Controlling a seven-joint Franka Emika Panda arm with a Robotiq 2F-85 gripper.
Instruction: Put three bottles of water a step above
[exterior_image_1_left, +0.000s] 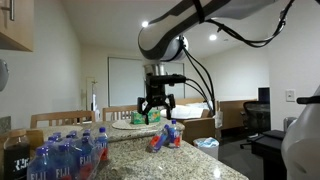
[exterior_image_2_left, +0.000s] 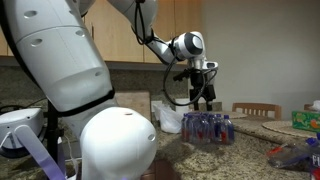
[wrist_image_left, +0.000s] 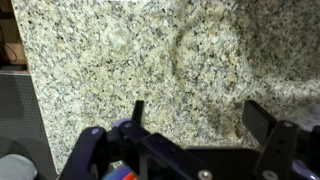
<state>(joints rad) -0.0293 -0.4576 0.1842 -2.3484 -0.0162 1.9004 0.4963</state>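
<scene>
Several bottles of water with blue caps stand grouped on the speckled granite at the near left; the same group shows in both exterior views. One bottle lies on its side on the granite countertop. My gripper hangs open above that lying bottle, clear of it. In the wrist view the gripper is open over bare granite, with nothing between its fingers. A scrap of blue-and-red label peeks out under the gripper body. I cannot tell which part of the granite is the step above.
A green-and-white object sits on a table behind the counter, with wooden chairs around. Wooden cabinets hang behind the arm. The robot's white body fills the near left. The counter edge drops to dark floor.
</scene>
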